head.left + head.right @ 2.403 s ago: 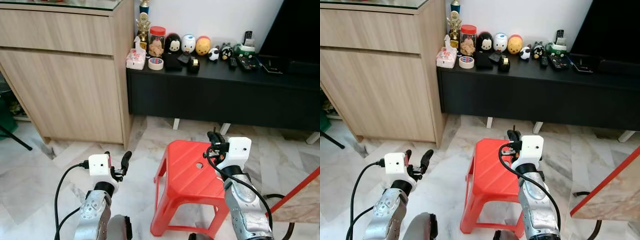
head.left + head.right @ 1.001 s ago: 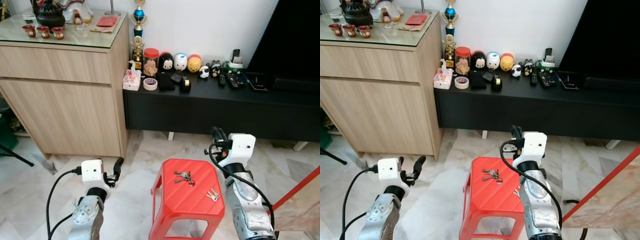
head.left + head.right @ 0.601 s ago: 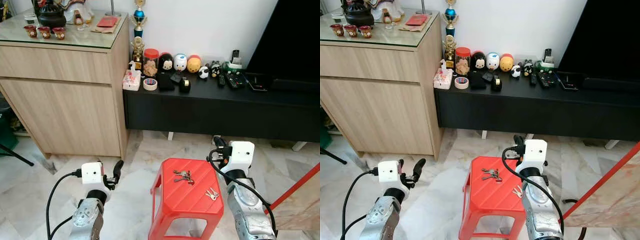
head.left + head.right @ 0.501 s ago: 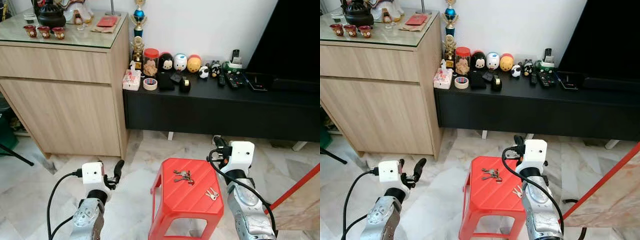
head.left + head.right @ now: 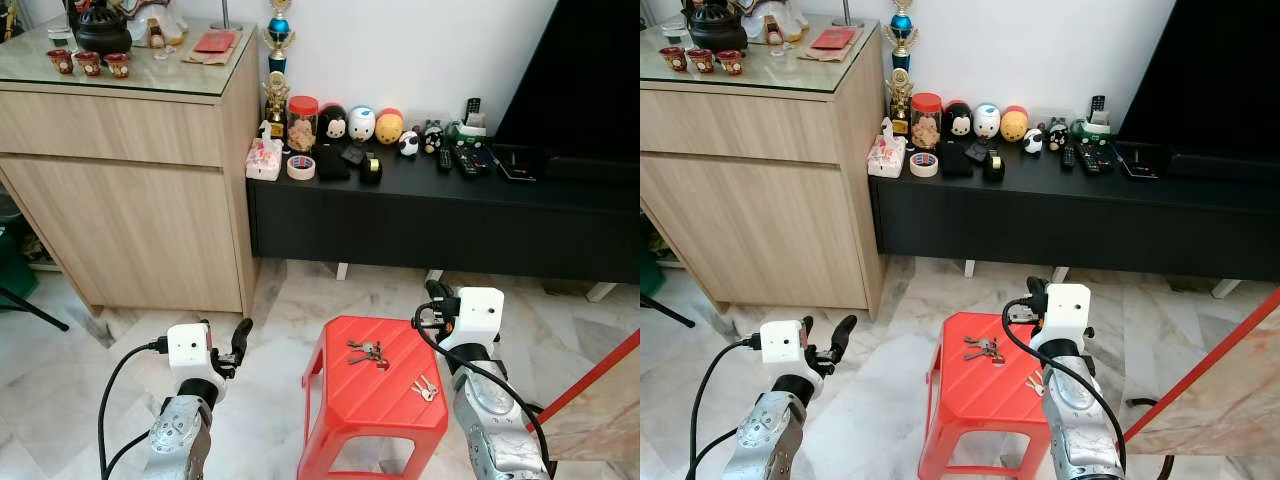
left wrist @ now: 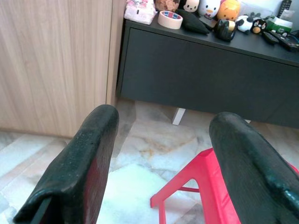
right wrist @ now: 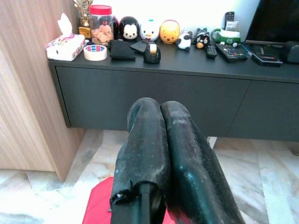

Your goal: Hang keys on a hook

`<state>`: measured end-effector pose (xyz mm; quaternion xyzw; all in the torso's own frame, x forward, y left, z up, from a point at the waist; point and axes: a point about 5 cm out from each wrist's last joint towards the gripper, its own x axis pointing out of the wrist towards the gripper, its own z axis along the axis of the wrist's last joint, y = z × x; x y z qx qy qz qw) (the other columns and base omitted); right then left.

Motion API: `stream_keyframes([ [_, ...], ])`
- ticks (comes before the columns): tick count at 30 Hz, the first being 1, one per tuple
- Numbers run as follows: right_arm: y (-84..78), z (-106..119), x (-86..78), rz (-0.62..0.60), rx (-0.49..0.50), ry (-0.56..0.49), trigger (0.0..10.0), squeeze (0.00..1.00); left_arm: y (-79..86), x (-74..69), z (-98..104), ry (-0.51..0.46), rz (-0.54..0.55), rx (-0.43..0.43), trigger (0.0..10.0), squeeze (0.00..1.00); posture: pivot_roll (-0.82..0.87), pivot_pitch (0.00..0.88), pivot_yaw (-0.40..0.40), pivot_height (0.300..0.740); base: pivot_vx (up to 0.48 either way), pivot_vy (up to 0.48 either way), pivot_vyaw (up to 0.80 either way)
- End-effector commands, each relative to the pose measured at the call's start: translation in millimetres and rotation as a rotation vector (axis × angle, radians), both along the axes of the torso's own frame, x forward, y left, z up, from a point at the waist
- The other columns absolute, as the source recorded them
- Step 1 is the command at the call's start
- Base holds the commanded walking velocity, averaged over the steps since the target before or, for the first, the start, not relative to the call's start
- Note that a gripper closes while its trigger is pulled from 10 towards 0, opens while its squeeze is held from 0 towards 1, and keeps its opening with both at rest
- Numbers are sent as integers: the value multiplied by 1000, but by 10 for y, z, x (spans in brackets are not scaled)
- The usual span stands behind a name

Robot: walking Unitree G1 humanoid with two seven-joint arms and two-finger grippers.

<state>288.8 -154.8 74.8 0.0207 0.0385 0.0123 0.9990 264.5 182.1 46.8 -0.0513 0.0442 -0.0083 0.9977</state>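
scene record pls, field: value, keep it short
stool: red plastic stool on the marble floor, between the arms
keys: key bunch near the stool top's middle; smaller key pair toward its right edge
left gripper: open, over the floor left of the stool
right gripper: shut, empty, by the stool's far right corner
background: black cabinet, wooden cupboard

Two key bunches [image 5: 368, 352] and [image 5: 425, 388] lie apart on the red stool [image 5: 345, 416]. The right hand [image 5: 434, 291] hovers at its far corner; the left hand [image 5: 240, 336] hangs over the marble floor [image 5: 60, 370].
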Motion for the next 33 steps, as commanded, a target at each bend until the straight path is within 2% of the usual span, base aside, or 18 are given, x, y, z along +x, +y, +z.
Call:
stream_keyframes([
  [1,-34,-41,-16,-13,-8,17,10000,0,-54,5,-6,4,-21,-3,10000,0,6,0,-108,740,0,0,0],
  [27,-2,-124,-45,10,-22,64,10000,0,-64,13,5,0,-18,-1,10000,0,8,0,-111,740,339,0,0],
  [33,-3,-182,-63,15,-33,98,10000,0,-58,15,9,0,-14,2,10000,0,9,0,-111,740,0,0,0],
])
